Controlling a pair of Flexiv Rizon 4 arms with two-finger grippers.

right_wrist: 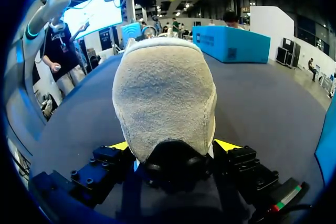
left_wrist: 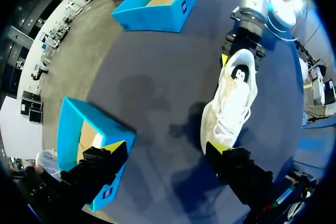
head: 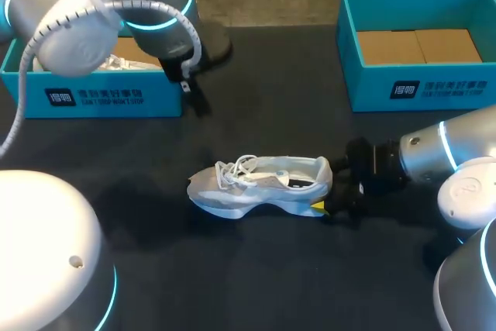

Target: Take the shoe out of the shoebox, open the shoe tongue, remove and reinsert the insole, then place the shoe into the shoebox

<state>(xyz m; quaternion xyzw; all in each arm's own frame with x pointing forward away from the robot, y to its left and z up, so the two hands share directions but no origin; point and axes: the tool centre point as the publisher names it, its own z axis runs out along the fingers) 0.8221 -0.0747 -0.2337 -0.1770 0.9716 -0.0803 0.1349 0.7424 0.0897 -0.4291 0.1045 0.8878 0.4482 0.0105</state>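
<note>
A robotics lab: a left arm (head: 101, 5) and right arm (head: 442, 153), grey with glowing cyan rings, flank a dark desk (head: 256, 269) bearing a blue shoebox (head: 93, 97) at ten o'clock and a second shoebox (head: 418, 89) at two.

centre: shoe (head: 260, 184) lies on its sole across the middle of the table (head: 294, 277), toe to my left, heel to my right; it blocks a low pass straight across.
heel side: right gripper (head: 329, 190) clamps the heel from both sides, its arm filling the lane in from the right.
laces/top: open from above.
far left: left shoebox (head: 93, 97), left arm over its inner corner; left gripper (left_wrist: 165, 150) hangs there, fingers spread.
far right: right shoebox (head: 418, 87), top open, reachable from above.
between boxes: bare table strip.
near edge: bare table in front of the shoe, arm links at both corners.
</note>
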